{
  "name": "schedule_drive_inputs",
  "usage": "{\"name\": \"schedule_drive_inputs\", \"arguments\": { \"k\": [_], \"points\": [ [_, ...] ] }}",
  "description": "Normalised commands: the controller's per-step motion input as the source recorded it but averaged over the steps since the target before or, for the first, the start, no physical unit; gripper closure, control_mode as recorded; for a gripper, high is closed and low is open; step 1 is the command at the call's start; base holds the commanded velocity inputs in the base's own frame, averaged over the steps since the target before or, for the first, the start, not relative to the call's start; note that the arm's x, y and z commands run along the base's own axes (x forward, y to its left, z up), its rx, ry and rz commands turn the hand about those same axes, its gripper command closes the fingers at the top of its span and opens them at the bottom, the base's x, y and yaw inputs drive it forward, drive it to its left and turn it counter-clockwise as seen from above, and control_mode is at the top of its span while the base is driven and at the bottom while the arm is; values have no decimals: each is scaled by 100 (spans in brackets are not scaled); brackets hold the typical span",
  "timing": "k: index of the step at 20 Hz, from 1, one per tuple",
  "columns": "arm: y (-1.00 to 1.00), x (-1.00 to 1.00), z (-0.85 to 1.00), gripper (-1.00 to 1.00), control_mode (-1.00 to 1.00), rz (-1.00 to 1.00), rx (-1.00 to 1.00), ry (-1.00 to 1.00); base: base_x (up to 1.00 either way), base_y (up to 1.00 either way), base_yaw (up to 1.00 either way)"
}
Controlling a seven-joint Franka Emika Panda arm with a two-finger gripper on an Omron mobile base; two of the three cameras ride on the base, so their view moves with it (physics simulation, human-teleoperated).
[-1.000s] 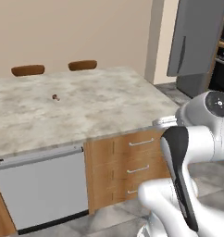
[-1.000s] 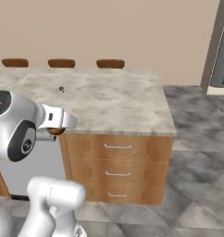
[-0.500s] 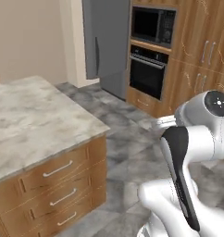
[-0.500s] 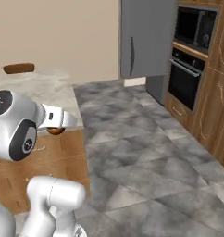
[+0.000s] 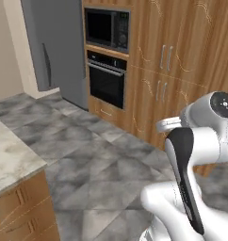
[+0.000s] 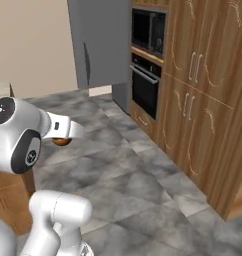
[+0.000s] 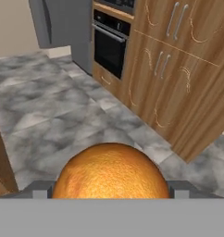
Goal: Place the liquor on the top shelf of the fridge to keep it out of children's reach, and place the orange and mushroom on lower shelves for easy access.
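The orange [image 7: 109, 171] is large at the bottom of the hand view, between the two dark fingertips. My gripper [image 7: 109, 189] is shut on it. In the right base view the orange [image 6: 61, 142] peeks out under the white hand, held high over the floor. The fridge [image 5: 59, 47] is a tall grey cabinet at the far end of the room, its door open. It also appears in the right base view as the fridge [image 6: 100, 40] and in the hand view as the fridge [image 7: 63, 18]. Its top shelf and lower shelves are hidden behind the door. The liquor and the mushroom are out of view.
A black built-in oven [image 5: 106, 84] with a microwave [image 5: 106, 28] above it stands right of the fridge. Tall wood cabinets [image 5: 182, 70] run on to the right. The island counter's corner [image 5: 12, 160] is at lower left. Grey tiled floor [image 6: 118, 165] lies between.
The whole picture has swung from the island counter to the fridge and oven wall, so the base has turned. The orange stays in the gripper.
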Motion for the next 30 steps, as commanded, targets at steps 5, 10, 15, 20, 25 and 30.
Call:
{"name": "schedule_drive_inputs", "arguments": {
  "k": [5, 10, 15, 20, 25, 30],
  "points": [
    [0, 0, 0, 100, 100, 0, 0, 0, 100, -60, 16],
    [0, 0, 0, 100, 100, 0, 0, 0, 100, -3, 51],
    [0, 0, 0, 100, 100, 0, 0, 0, 100, 0, 49],
    [0, 0, 0, 100, 100, 0, 0, 0, 100, 0, 42],
    [0, 0, 0, 100, 100, 0, 0, 0, 100, 4, 33],
    [0, 0, 0, 100, 100, 0, 0, 0, 100, 1, 25]
  ]
}}
